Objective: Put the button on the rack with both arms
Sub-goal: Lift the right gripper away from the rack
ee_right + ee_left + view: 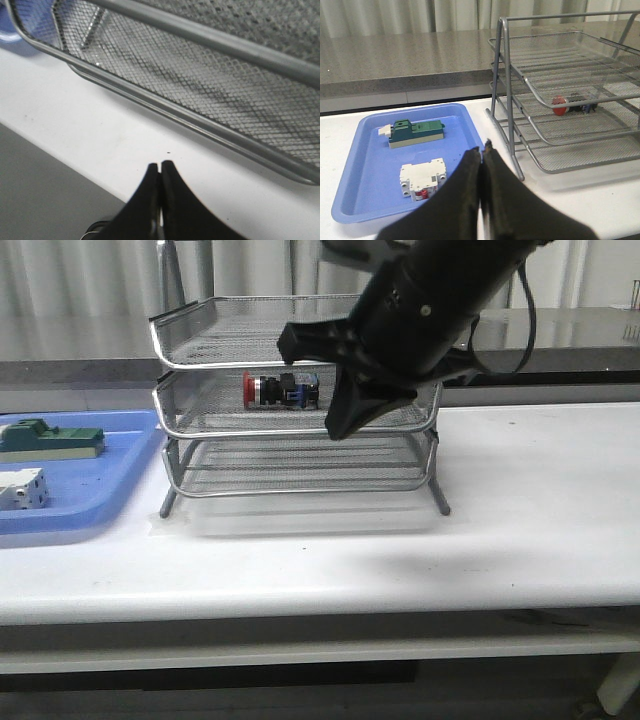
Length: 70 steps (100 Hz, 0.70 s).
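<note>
Count: one three-tier silver wire-mesh rack [300, 455], one small cylindrical push-button with red cap, silver collar and black-and-blue body [281, 389], one flat blue plastic tray [70, 502], one green-and-grey block [416, 133], one white boxy part [422, 178], two black arms. The button lies on its side in the middle tier of the rack, red cap toward the tray side, about mid-width of the tier. The rack stands toward the bench's far edge; the tray sits just beside it toward the bench's left edge, apart from the rack's legs. Both tray parts lie inside the tray, apart from each other. The white bench [520, 510] is bare to the right of the rack and along the near edge. The right gripper [160, 172] hangs over bare bench just in front of the rack, fingers pressed together, holding nothing. The left gripper [482, 152] is held well above the bench, facing the tray and rack, fingers likewise closed on nothing. No legible writing or labels.
</note>
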{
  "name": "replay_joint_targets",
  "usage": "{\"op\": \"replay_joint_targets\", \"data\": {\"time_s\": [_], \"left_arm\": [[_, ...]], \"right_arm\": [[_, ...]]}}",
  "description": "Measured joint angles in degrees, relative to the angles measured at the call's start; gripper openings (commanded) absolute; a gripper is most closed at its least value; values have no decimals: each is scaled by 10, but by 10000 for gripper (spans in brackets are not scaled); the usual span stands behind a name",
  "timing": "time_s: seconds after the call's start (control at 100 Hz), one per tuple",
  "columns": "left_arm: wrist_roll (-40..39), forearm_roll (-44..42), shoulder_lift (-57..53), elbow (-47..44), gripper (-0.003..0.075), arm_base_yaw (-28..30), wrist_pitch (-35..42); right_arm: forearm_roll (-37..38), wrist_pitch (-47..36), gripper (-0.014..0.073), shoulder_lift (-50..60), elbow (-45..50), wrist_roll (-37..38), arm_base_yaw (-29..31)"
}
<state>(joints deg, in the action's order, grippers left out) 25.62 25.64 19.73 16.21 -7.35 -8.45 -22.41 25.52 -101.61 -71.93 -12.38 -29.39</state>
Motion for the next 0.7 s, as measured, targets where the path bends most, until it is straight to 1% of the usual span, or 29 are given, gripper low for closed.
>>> {"op": "replay_joint_targets", "data": {"time_s": [0.15,0.32,0.51,0.7], "left_arm": [[0,0,0,0,-21,0,0],[0,0,0,0,-21,0,0],[0,0,0,0,-21,0,0],[0,0,0,0,-21,0,0]], "right_arm": [[15,4,-64,48,21,0,4],[24,14,-63,112,69,0,36],[33,15,-63,201,130,0,103],[35,15,-63,301,193,0,184]]}}
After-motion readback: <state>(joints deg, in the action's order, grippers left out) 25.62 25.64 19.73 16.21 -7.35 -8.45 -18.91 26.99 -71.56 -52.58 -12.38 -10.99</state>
